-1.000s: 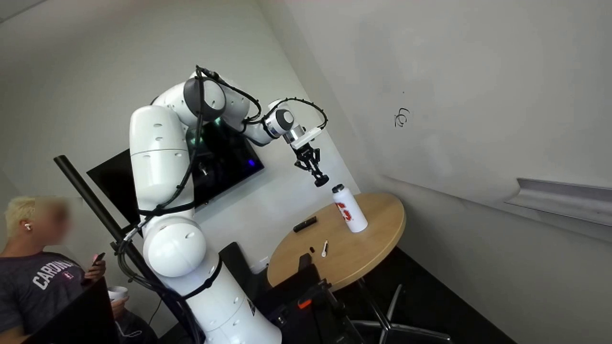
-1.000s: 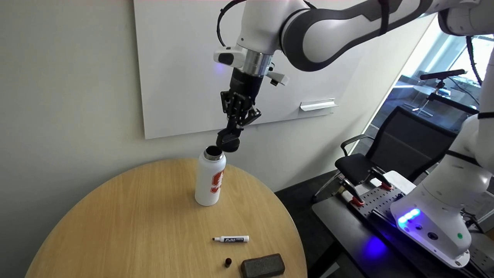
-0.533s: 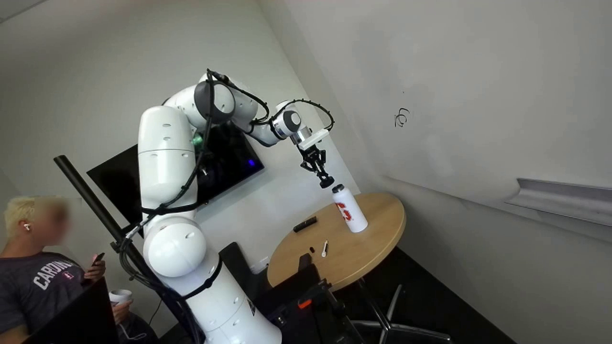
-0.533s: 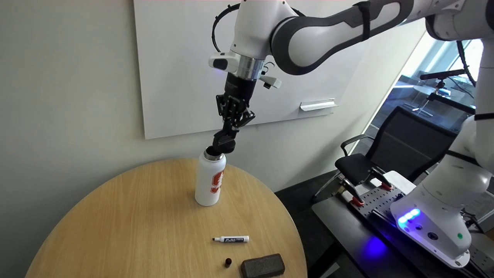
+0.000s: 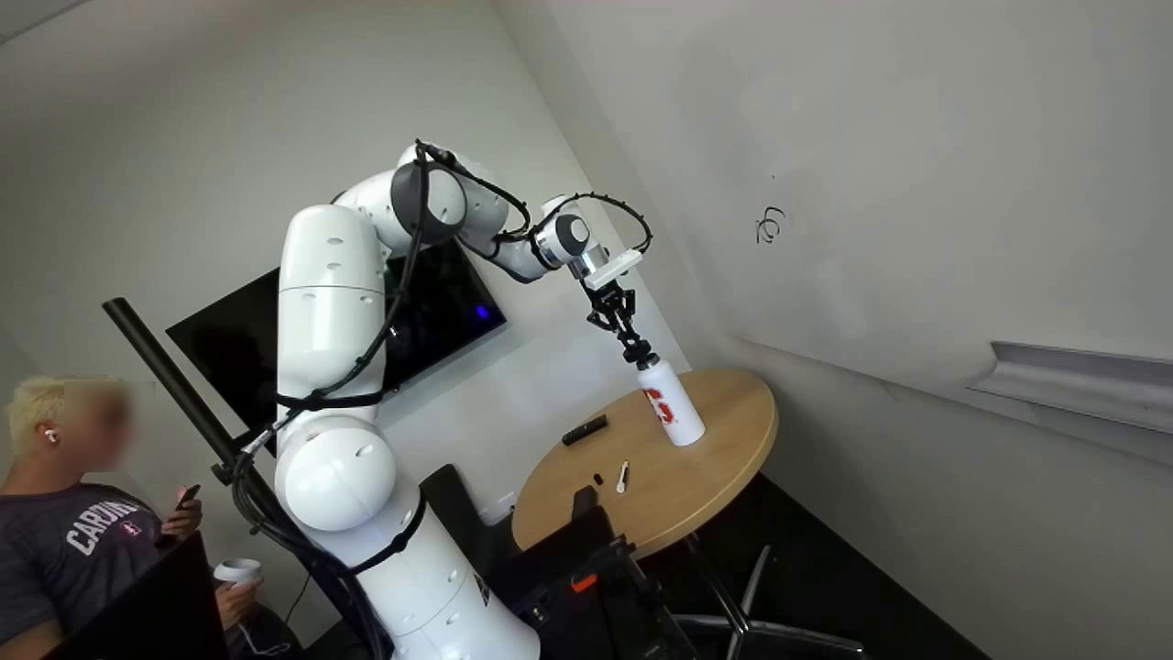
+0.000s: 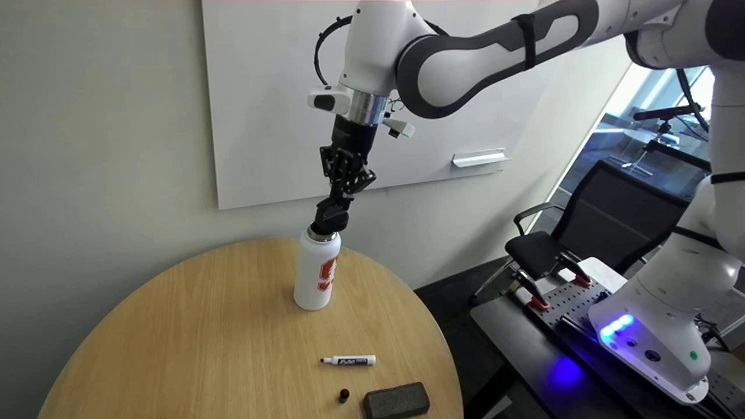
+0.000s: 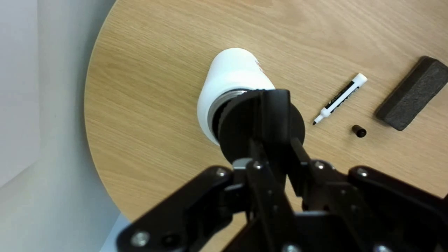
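In an exterior view, the bottle [image 6: 314, 273] stands on the worktop [image 6: 204, 331] below the lid [image 6: 333, 220] in the claw [image 6: 333, 205]; before it lies the marker [image 6: 349, 361], then the cap [image 6: 344, 396] left of the eraser [image 6: 397, 401].

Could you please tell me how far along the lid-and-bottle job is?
Done: the gripper is shut on the black lid, and the white bottle stands upright on the table. In hand: the lid hangs at the bottle's metal neck; whether they touch is unclear. Left, it seems: seating it, since part of that neck is uncovered in the wrist view.
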`<action>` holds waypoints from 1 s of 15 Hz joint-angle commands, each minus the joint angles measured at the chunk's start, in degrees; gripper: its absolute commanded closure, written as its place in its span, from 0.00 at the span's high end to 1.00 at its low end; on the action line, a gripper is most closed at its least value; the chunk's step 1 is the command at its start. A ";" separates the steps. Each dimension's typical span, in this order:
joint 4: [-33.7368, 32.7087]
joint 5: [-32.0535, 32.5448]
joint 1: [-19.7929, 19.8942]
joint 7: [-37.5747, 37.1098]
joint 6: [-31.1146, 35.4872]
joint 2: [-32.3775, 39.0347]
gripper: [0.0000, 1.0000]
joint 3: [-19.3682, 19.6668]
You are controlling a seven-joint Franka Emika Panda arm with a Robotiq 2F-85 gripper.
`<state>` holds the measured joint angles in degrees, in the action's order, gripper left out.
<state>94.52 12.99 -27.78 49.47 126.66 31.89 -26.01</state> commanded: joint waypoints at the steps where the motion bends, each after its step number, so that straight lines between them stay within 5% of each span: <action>1: -3.47 1.64 -1.50 0.48 -1.63 2.01 0.05 1.47; 15: -6.77 2.04 -2.08 1.12 -2.71 5.10 0.05 1.74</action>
<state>90.39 15.17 -29.23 49.47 126.66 36.08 -24.53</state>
